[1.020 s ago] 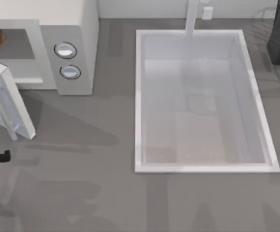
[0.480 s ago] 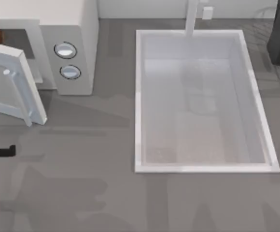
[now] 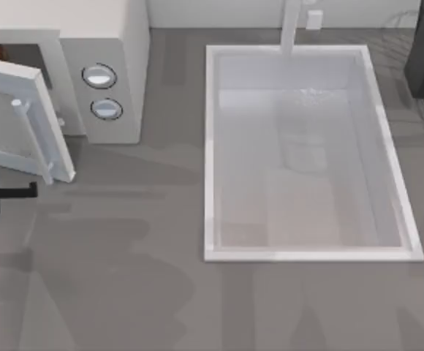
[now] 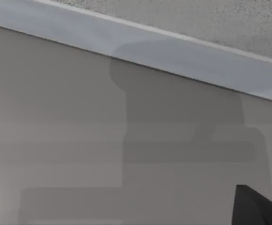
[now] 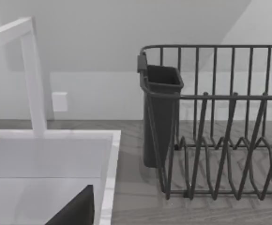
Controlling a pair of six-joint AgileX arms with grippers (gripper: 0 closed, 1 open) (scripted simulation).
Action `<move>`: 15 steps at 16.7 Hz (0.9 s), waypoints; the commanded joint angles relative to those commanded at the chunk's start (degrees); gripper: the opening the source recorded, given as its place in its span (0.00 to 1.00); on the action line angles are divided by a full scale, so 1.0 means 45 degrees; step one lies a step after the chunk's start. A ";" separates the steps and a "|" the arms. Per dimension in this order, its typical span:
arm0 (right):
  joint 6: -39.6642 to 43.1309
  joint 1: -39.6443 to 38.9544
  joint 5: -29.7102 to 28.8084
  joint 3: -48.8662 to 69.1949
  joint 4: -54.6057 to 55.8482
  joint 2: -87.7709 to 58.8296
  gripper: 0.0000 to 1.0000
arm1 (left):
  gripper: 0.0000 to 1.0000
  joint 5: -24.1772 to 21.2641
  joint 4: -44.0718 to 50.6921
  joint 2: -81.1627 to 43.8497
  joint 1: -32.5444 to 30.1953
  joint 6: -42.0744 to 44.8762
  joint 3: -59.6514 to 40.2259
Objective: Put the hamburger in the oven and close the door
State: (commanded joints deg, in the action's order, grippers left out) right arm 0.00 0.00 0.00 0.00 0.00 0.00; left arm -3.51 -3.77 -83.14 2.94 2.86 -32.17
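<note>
A smooth, matt off-white casing is seen on the oven (image 3: pixel 117 44) at the upper left of the top view, where two knobs (image 3: pixel 99 76) are rimmed in shiny silver metal, and the door (image 3: pixel 18 121) is framed in smooth white with a grey speckled window, whose rough-looking grain is shown along the upper edge of the left wrist view. The sink (image 3: pixel 210 146) is rendered as smooth, faintly glossy white, and the table (image 3: pixel 161 292) as matt grey. In the right wrist view a dish rack (image 5: pixel 230 140) of thin dark wire with a dull finish is shown, with a matt dark plastic-looking cup (image 5: pixel 160 112) hung on it
</note>
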 joint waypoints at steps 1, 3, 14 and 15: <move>0.0000 0.0000 0.0000 0.0000 0.0000 0.0000 1.00 | 0.00 0.0027 -0.0219 -0.0500 -0.0040 -0.0023 -0.0323; 0.0000 0.0000 0.0000 0.0000 0.0000 0.0000 1.00 | 0.00 0.0083 -0.0640 -0.1254 -0.0132 -0.0077 -0.0880; 0.0000 0.0000 0.0000 0.0000 0.0000 0.0000 1.00 | 0.00 0.0161 -0.0629 -0.3359 -0.0213 -0.0156 -0.3016; 0.0000 0.0000 0.0000 0.0000 0.0000 0.0000 1.00 | 0.00 0.0170 -0.0593 -0.3878 -0.0236 -0.0168 -0.3624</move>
State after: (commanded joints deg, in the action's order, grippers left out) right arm 0.00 0.00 0.00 0.00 0.00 0.00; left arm -2.74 -6.44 -100.60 1.88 2.10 -48.47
